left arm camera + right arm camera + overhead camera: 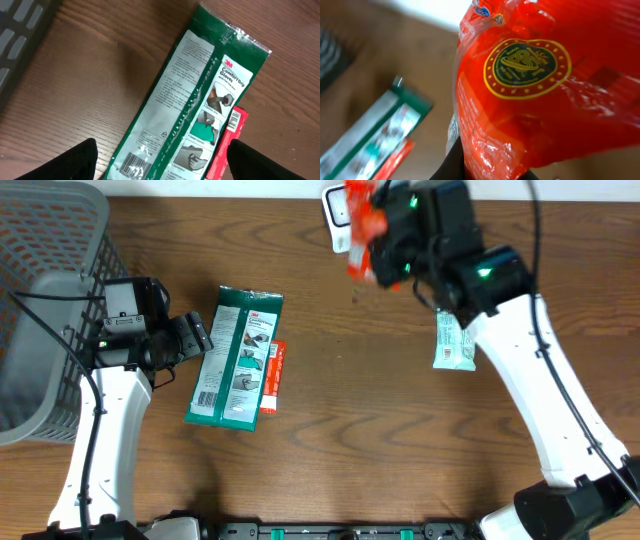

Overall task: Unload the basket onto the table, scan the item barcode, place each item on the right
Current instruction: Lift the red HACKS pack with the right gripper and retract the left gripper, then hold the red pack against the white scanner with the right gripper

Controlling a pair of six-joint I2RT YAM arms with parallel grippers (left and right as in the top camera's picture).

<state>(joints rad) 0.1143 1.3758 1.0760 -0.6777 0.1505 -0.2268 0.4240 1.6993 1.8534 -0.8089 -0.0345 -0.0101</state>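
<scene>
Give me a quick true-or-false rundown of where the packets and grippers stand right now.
The right gripper is shut on the crinkly red plastic bag. True.
The flat green plastic glove packet sits in the grey mesh basket. False: it lies on the brown wooden table.
The left gripper is open and holds nothing. True.
The slim red packet lies far from the green one. False: it lies against its edge.
</scene>
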